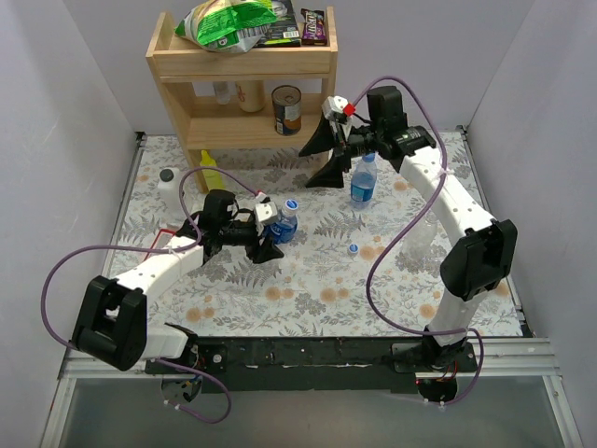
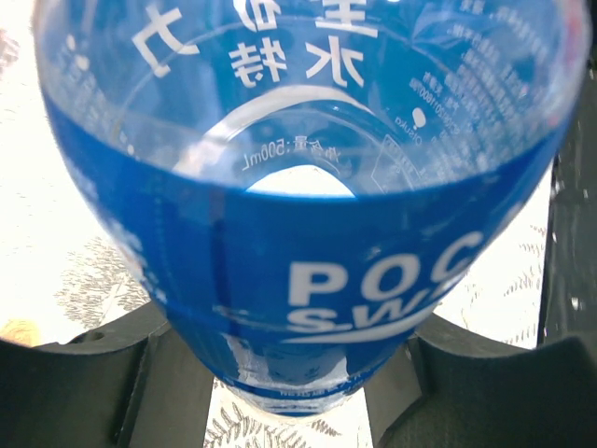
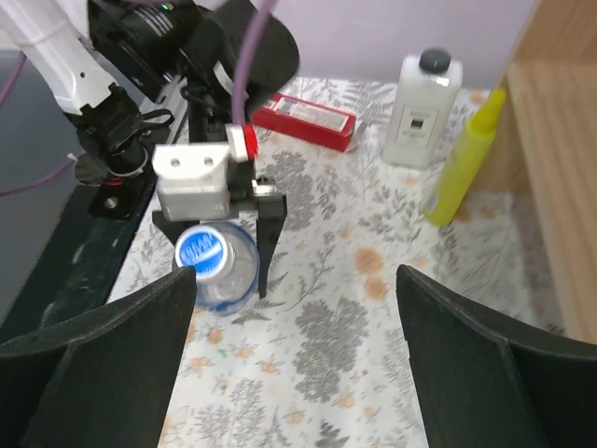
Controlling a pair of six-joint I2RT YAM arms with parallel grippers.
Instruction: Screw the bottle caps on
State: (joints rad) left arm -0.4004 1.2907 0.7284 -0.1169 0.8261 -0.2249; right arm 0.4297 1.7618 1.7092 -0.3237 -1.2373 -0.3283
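top: above and behind, whole table (image 1: 317, 280) | left wrist: tight on bottle (image 2: 308, 280) | right wrist: farther, same bottle (image 3: 224, 273)

Clear plastic bottle w/ blue label band (image 2: 308, 280): white "POC" over "SW", rest cut off. Small print "500mL". Chinese chars "力", "水特" higher up. Other labels unreadable.
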